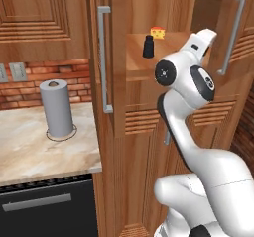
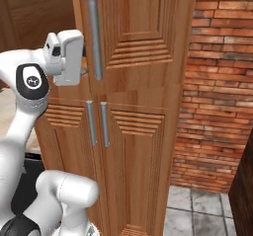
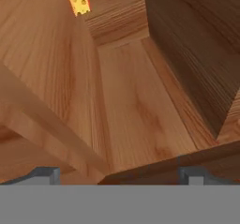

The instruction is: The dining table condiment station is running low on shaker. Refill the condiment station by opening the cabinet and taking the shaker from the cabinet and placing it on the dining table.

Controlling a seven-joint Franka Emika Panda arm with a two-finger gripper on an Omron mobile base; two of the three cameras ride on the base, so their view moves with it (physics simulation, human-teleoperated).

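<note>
— Looking from the left base view, what sits inside the cabinet (image 1: 149, 107)?

— Both upper doors stand open. On the shelf, the shaker (image 1: 148, 46) stands upright near the front edge, with the cheese wedge (image 1: 158, 32) just behind it to the right. A paper towel roll (image 1: 57, 108) stands on the counter (image 1: 30, 151) to the left.

— And the hand view?

— It shows the cheese wedge at the top and bare wood. The gripper (image 3: 121, 175) has its jaws spread wide, holding nothing.

— The right base view?

— An open upper door with its long grey handle (image 2: 94, 37), and a brick wall (image 2: 217, 82).
</note>
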